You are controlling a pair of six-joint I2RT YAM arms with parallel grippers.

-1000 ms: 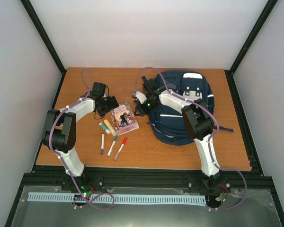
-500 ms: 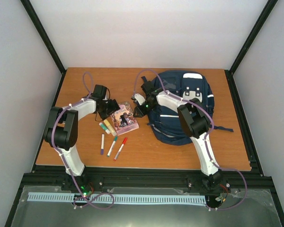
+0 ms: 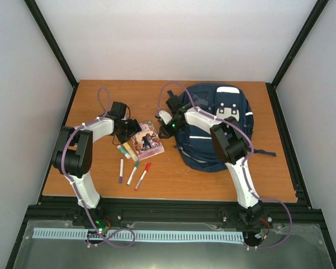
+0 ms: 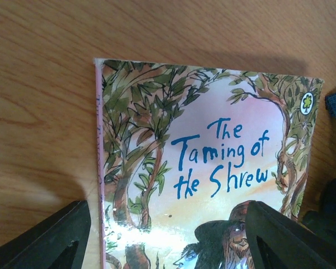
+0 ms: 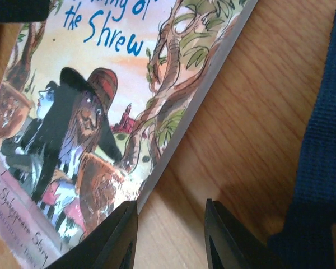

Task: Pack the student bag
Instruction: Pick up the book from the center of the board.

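Book (image 4: 213, 168), "The Taming of the Shrew", lies flat on the table (image 3: 213, 179), under both tools.

The left gripper (image 4: 168, 244) has its jaws spread wide and holds nothing. One finger is over bare wood off the pink spine side, the other over the lower cover picture.

The right gripper (image 5: 171, 238) has its jaws parted by a narrow gap with nothing between. One finger is over the book's edge, the other over wood just beside it. Contact with the book cannot be told for either tool.

Base-ward of the left gripper, two highlighters (image 3: 127, 151) lie just beside the book. Further base-ward, three pens (image 3: 133, 173) lie apart from each other.

The student bag (image 3: 224, 120) lies flat just beside the right gripper, on its outer side. The right arm (image 3: 232, 143) crosses above the bag's middle and near-right part. In the right wrist view, navy fabric fills the right border, with a strip of wood between it and the book.

The book's lower half is cut off in the left wrist view. From above, the gripper bodies hide the fingertips and the book's far-left corner.
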